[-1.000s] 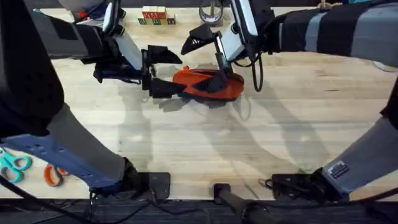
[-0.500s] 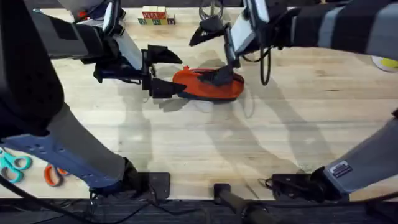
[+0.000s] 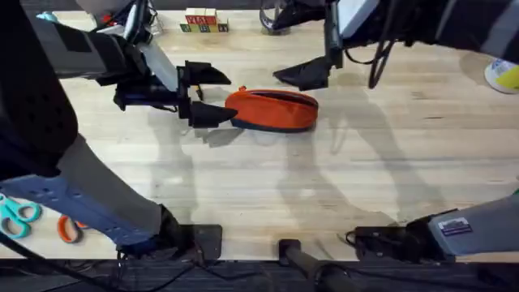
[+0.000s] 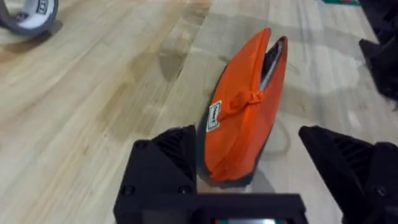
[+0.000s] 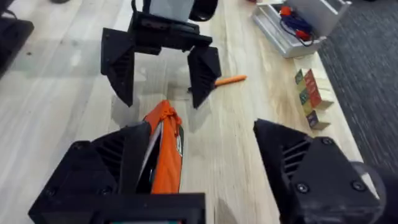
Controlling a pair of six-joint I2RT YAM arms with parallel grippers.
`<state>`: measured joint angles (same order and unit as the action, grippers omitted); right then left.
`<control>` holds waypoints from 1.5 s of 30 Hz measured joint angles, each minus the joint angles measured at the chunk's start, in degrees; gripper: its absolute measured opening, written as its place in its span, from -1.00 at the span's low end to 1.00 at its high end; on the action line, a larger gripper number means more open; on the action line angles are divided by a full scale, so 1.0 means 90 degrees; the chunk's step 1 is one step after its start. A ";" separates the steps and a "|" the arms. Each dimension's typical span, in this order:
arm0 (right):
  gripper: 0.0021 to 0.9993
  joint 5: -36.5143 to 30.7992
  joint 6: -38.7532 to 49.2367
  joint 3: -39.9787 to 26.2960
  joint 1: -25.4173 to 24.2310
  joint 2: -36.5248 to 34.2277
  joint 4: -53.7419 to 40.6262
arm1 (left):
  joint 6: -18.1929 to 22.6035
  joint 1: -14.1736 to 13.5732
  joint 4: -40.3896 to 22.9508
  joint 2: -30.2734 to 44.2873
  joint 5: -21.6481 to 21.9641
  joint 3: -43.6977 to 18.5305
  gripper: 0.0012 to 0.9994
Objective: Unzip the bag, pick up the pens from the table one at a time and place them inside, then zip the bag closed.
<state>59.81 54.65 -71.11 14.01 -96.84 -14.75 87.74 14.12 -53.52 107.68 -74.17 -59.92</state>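
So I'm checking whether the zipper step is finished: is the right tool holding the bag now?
No, the right tool hangs open above the table, apart from the bag, which lies beside the left tool.

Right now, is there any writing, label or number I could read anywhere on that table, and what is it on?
Small white tag on the side of the bag: it carries dark print, too small to read.
Wooden letter blocks at the far edge of the table: red letters on their faces, too blurred to read.
Roll of tape: white marks on its side, cut off and unreadable.
Nothing here can be read for certain.
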 joint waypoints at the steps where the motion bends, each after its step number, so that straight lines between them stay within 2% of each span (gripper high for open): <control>1: 0.99 0.0000 -0.0030 0.0000 -0.0047 0.0083 -0.0064 | -0.0001 0.0037 -0.0116 0.0000 0.0000 -0.0022 0.99; 7: 0.99 -0.0002 -0.0080 0.0000 -0.0334 0.0591 -0.0652 | 0.0002 0.0201 -0.0649 -0.0068 0.0151 -0.0373 0.99; 20: 0.99 -0.0231 -0.0119 0.0000 -0.0788 0.1351 -0.2458 | -0.0066 0.0223 -0.2198 -0.1482 0.1476 -0.1215 0.99; 24: 0.99 -0.0588 -0.0126 0.0000 -0.0791 0.1535 -0.3071 | -0.0522 0.0223 -0.2227 -0.2003 0.1858 -0.1267 0.99; 39: 0.99 -0.1719 -0.0196 0.0000 -0.0791 0.2383 -0.4792 | -0.2878 0.0223 -0.2272 -0.3995 0.3051 -0.1267 0.99; 45: 0.99 -0.1935 -0.0199 0.0000 -0.0791 0.2473 -0.5090 | -0.3354 0.0223 -0.2319 -0.4317 0.3209 -0.1267 0.99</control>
<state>42.40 52.86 -71.11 6.90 -74.59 -60.57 57.56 16.12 -74.39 68.83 -45.29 -71.33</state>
